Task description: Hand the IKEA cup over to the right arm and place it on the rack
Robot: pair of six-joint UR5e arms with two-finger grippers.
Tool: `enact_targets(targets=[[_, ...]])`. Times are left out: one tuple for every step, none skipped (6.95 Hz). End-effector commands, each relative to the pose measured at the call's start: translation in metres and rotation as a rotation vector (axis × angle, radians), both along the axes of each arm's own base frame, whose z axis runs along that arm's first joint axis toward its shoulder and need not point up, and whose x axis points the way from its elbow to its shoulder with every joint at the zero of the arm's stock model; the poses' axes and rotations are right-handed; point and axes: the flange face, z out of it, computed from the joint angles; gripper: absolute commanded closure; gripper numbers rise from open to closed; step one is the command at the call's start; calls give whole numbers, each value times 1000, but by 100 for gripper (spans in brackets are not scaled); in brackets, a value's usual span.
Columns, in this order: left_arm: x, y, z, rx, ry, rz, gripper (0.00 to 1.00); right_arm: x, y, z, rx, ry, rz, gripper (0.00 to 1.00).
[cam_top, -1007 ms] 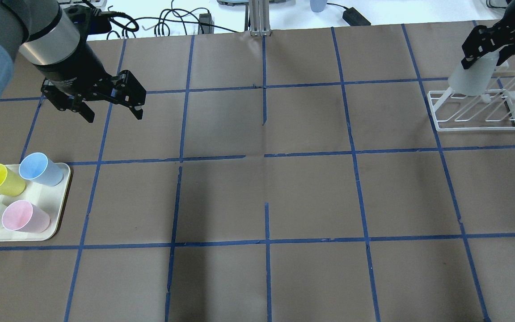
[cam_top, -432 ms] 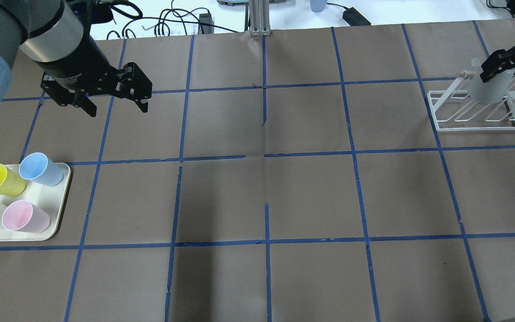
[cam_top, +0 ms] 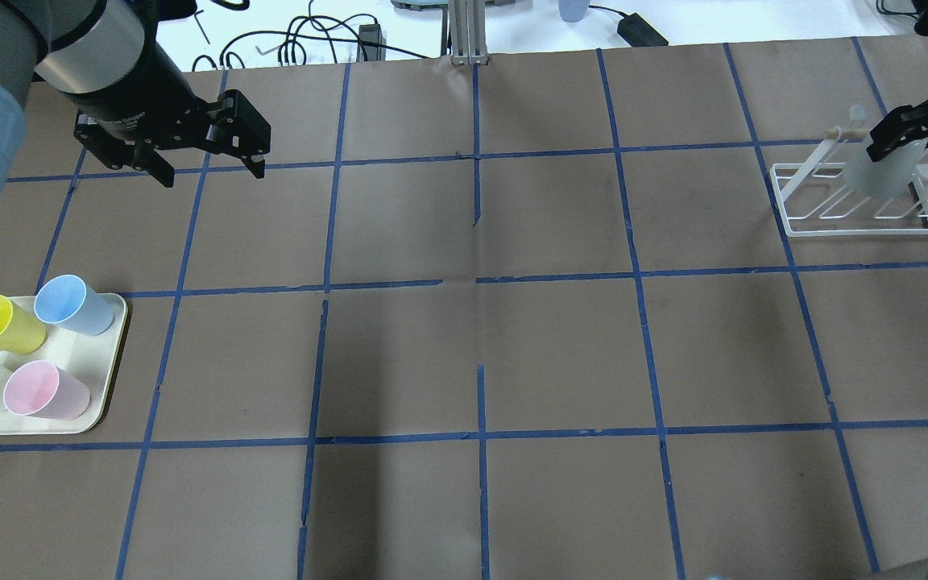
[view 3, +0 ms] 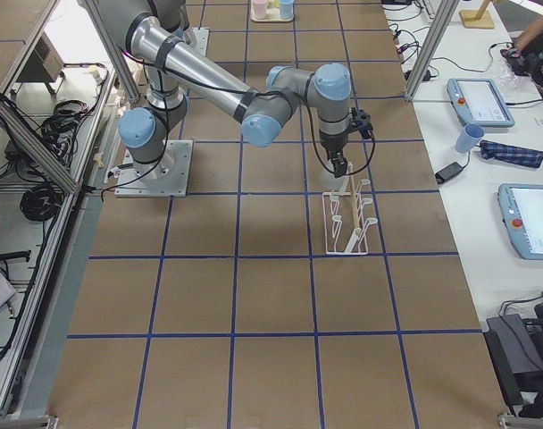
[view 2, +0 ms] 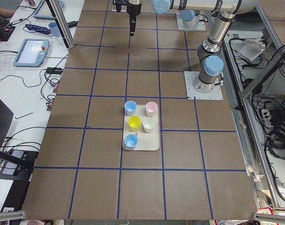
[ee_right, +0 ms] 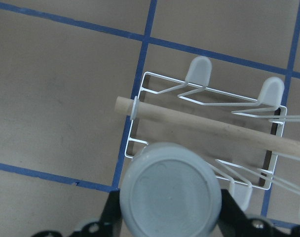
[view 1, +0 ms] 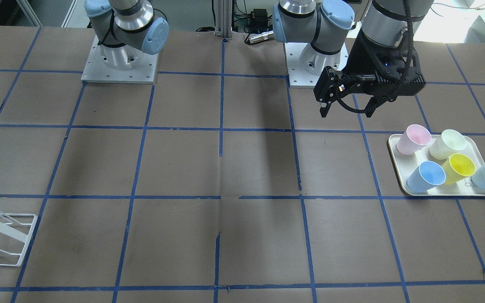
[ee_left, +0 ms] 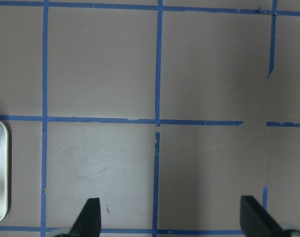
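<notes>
While the right gripper (cam_top: 903,133) is clenched on the IKEA cup (cam_top: 875,173), the tumbler is held base-up over the near end of the rack (cam_top: 863,230), its closed base facing the wrist camera just beside the wooden peg (ee_right: 204,121); whether it touches a prong cannot be told. The left gripper (cam_top: 213,177) hovers with fingers spread and nothing between them above the brown paper table (cam_top: 472,346), well apart from the rack. Nearer that arm, a cream tray (cam_top: 97,403) carries yellow, pink, blue and pale green cups.
</notes>
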Motion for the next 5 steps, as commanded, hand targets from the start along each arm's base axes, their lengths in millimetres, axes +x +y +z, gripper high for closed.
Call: enact_targets(targets=[[1,-3,-1,0,1,0,0,-4,-7,-22,19,-29,4,65],[0,-3,-2,1,3,0,0,-6,-10,-24,8,-19,3,29],[0,-4,-2,0,4,-1,0,-7,-12,-19,1,-10,5,0],[0,-3,-2,0,4,-2,0,-8,-12,-17,10,-7,1,0],[0,-4,-2,0,4,-1,0,-5,-9,-15,18,-12,-2,0]])
